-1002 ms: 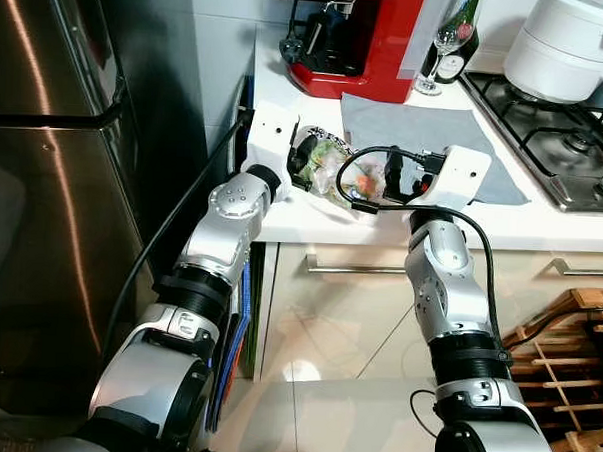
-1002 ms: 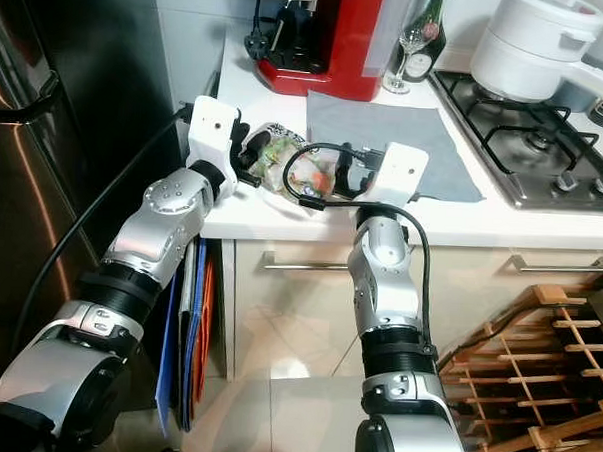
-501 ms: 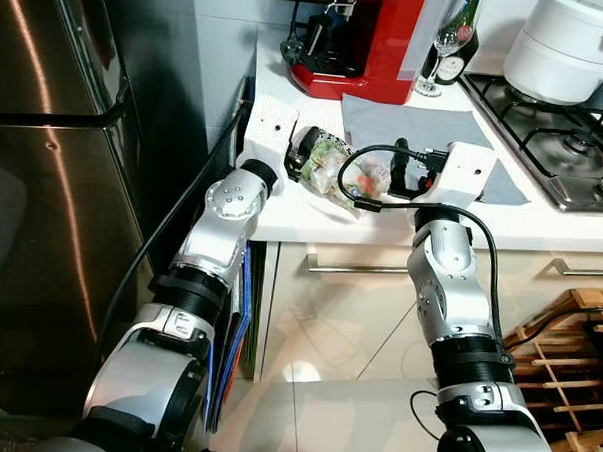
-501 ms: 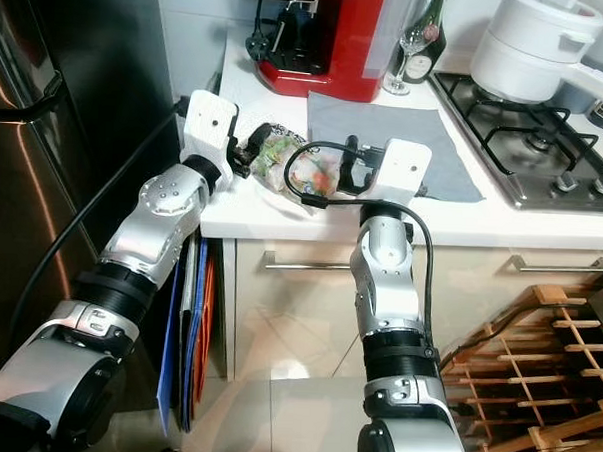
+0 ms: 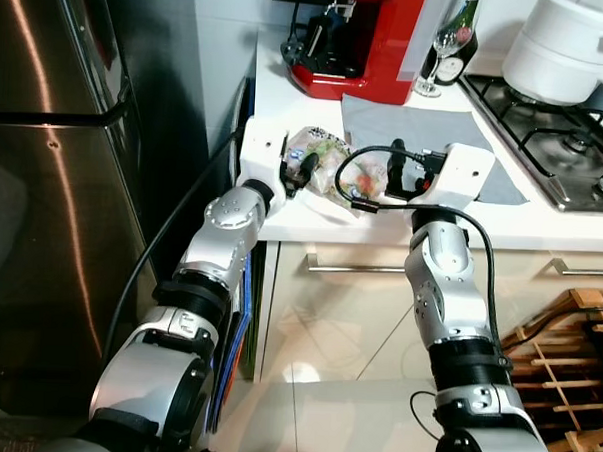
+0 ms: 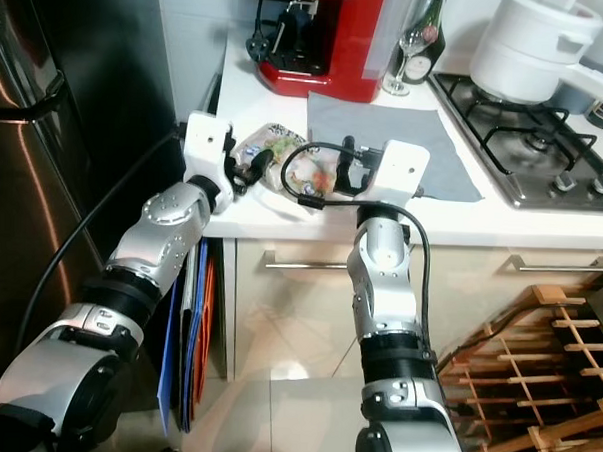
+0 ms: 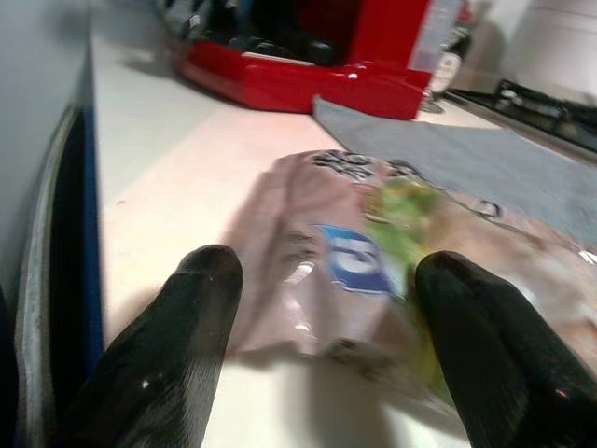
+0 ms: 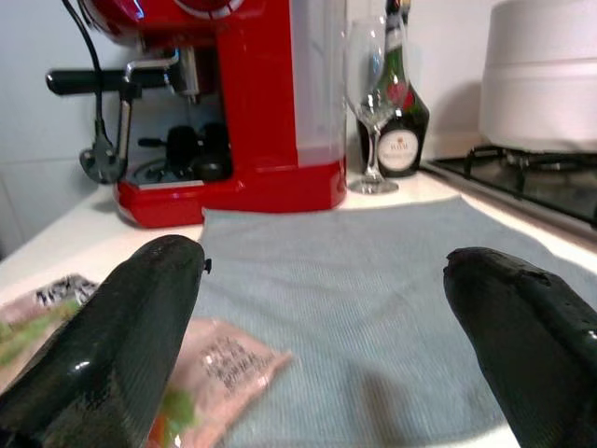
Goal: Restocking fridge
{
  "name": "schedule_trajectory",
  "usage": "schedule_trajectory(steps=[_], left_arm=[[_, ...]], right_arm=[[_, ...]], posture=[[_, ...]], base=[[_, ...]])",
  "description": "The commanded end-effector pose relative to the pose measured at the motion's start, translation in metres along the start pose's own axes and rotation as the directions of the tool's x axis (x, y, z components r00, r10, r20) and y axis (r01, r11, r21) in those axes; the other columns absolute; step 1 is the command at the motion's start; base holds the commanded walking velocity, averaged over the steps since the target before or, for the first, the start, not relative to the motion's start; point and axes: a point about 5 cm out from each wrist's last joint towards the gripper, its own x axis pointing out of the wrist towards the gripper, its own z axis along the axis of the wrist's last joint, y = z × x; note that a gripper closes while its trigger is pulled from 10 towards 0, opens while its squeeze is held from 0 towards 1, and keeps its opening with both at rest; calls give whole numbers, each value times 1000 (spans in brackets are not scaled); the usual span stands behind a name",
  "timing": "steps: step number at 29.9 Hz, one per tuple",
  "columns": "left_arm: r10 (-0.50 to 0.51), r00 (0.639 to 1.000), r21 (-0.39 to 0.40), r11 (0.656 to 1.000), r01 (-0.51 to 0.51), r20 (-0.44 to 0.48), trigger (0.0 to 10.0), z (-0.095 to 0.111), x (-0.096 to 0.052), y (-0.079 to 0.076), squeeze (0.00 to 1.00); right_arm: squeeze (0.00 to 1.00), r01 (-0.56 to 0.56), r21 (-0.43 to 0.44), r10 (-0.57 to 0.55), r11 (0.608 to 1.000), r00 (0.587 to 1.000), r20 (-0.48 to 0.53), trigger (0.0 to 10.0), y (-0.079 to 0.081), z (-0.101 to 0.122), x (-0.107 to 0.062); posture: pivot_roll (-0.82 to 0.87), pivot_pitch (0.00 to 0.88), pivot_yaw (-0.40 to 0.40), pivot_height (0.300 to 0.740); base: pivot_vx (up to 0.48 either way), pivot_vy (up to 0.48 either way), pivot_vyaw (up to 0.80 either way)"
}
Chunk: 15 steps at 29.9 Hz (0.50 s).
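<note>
A clear plastic bag of salad greens (image 5: 329,159) lies on the white counter (image 5: 282,217) near its front left corner. My left gripper (image 5: 300,169) is at the bag's left end, open. In the left wrist view the bag (image 7: 373,247) lies just ahead of and between the two black fingers (image 7: 191,308). My right gripper (image 5: 396,168) is open at the bag's right end, low over the grey mat (image 5: 426,126). In the right wrist view the bag (image 8: 201,373) shows beside one finger (image 8: 131,317).
The stainless fridge door (image 5: 41,225) stands shut at the left, with its handle (image 5: 56,120). At the back of the counter are a red coffee machine (image 5: 369,49), a wine glass (image 5: 448,42) and a bottle (image 5: 468,23). A hob with a white pot (image 5: 575,48) is at the right. A wooden rack (image 5: 576,348) is on the floor.
My left wrist has turned and dropped a little toward the counter's front edge, its fingers still at the bag's left end. The right arm has barely moved.
</note>
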Motion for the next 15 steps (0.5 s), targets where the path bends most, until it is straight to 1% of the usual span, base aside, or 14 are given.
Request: schedule_trajectory(steps=[1,2,3,6,7,10,13,15], left_arm=[[9,1000,-15,1000,-9,5,10000,8,4,2,0],[9,1000,-15,1000,-9,5,10000,8,4,2,0],[32,999,-42,999,-32,-9,10000,8,5,7,0],[44,999,-113,992,-48,-32,10000,5,6,10,0],[32,998,-165,986,-40,-52,10000,2,6,9,0],[-3,997,-259,966,-18,-82,10000,-3,7,5,0],[-19,996,-266,964,-6,-91,10000,-5,8,2,0],[-29,994,-255,967,2,-105,10000,-8,9,-1,0]], right_arm=[[0,-1,4,1,1000,1000,7,10000,-2,4,0],[0,-1,4,1,1000,1000,7,10000,-2,4,0],[0,-1,3,1,1000,1000,5,10000,-2,4,0],[0,-3,2,3,1000,1000,2,10000,-2,4,-1],[0,-4,2,4,1000,1000,1,10000,-3,4,-2],[0,-7,2,7,1000,1000,-5,10000,-2,3,-2],[0,-9,2,9,1000,1000,-9,10000,-2,2,-3],[0,-13,1,13,1000,1000,-15,10000,-2,1,-3]], posture=[[-54,0,-64,740],[-54,0,-64,740],[-61,0,-63,740],[-62,0,-62,740],[-63,0,-62,740],[-65,0,-62,740],[-67,0,-62,740],[-67,0,-63,740]], base=[[0,0,0],[0,0,0],[0,0,0],[0,0,0],[0,0,0],[0,0,0],[0,0,0],[0,0,0]])
